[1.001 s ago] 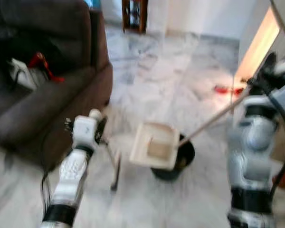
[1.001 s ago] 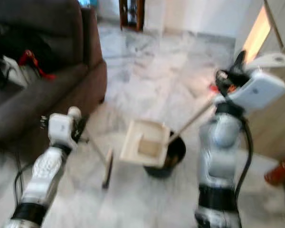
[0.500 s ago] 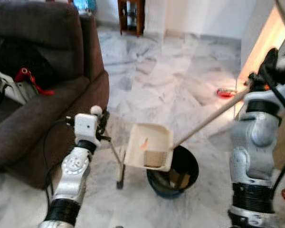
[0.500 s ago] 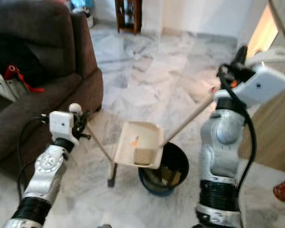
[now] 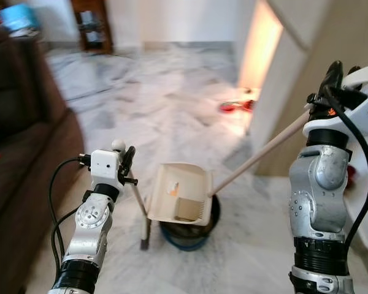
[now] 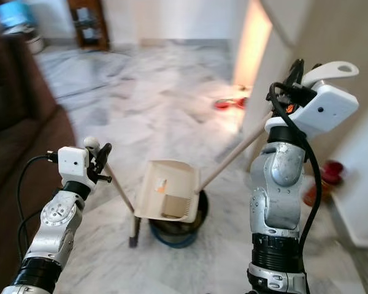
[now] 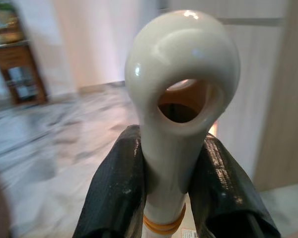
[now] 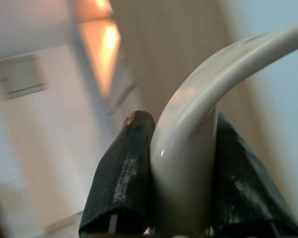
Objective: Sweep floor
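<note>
My left gripper (image 5: 125,164) is shut on the white looped end of the broom handle (image 7: 181,94); the thin broom (image 5: 138,205) slants down to its dark head on the marble floor. On the right, my raised right gripper (image 5: 332,78) is shut on the curved white handle (image 8: 188,148) of the long wooden dustpan pole (image 5: 260,158). The cream dustpan (image 5: 179,192) is tipped over a dark round bin (image 5: 190,231), with a small orange scrap on its pan.
A dark brown sofa (image 5: 18,153) stands at the left. A beige wall and cupboard (image 5: 306,43) rise at the right, with red items (image 5: 233,106) on the floor by a lit gap. A wooden shelf (image 5: 92,27) stands at the back. Open marble floor lies ahead.
The camera has swung right, so the sofa slid left and the wall came in. Both grippers keep their hold; the dustpan stays tipped over the bin.
</note>
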